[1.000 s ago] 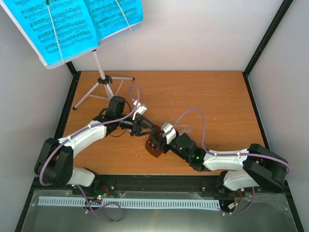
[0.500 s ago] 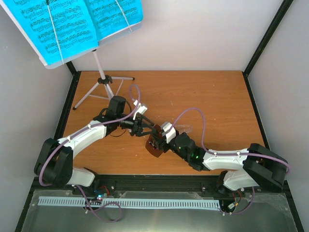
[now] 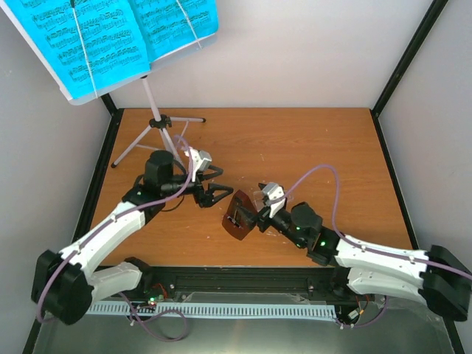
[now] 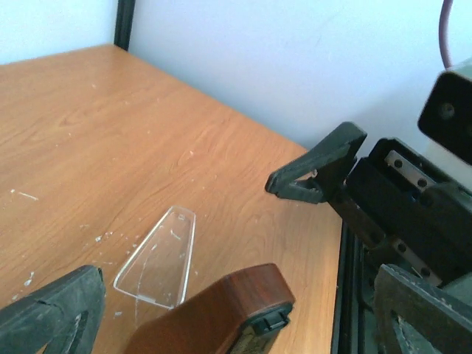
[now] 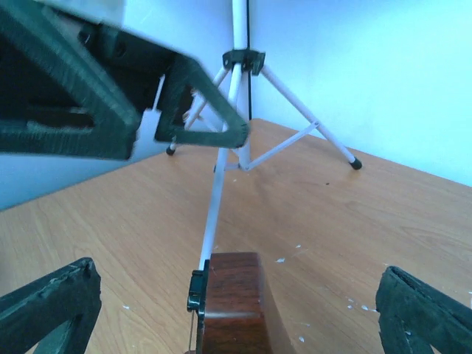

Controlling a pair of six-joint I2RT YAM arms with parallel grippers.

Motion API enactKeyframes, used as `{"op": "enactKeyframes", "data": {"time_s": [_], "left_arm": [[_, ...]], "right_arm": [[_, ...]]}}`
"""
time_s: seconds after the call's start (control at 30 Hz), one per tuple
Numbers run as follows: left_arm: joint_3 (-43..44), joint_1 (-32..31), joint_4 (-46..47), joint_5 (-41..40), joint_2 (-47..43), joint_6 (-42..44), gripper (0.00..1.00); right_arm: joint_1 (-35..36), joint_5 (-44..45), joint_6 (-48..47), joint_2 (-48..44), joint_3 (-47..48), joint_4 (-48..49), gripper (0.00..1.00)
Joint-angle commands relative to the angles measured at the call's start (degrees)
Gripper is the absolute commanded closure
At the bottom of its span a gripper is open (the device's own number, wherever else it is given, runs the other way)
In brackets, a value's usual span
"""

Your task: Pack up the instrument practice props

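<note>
The brown pyramid metronome stands on the wooden table, its front cover off. The clear plastic cover lies flat on the table just beyond it. My left gripper is open just left of the metronome, with its fingers wide apart and off the wood. My right gripper is open on the other side, and the metronome's top sits between its spread fingers untouched. The silvery tripod music stand stands at the back left and carries the cyan sheet-music pages.
Black frame posts and white walls close in the table on three sides. A stand leg reaches toward the metronome. Small white flecks lie on the wood. Purple cables loop over both arms.
Both grippers have opened and let go of the metronome. The left arm has moved up and so has the right arm. The metronome stays put.
</note>
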Motion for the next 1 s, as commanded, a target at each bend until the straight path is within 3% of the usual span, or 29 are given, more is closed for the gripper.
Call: {"op": "enactKeyframes", "data": {"time_s": [0.0,0.17,0.37,0.7,0.97], "left_arm": [[-6.9,-0.4,12.8,-3.7,-5.9,-8.0,0.01],[-16.6,-1.0,25.6,-2.6,-7.7,-16.3,0.02],[-18.6,-2.0,24.0,-1.3,-5.7,-11.6,0.02],[-19.3,-2.2,28.6,0.9,0.7,-12.5,0.02],[-19.8,-4.0,31.6,3.8,4.0,-14.2,0.02]], "right_arm": [[-1.0,1.8,5.3,-9.1,0.0,-10.7,0.0],[-8.4,0.4,12.5,-16.8,0.3,-21.8,0.0],[-17.0,-4.9,22.6,-20.4,-4.9,-24.9,0.0],[-17.2,-8.8,35.0,-15.5,-8.8,-23.6,0.0],[-17.2,-13.9,36.3,-6.1,-8.2,-19.1,0.0]]}}
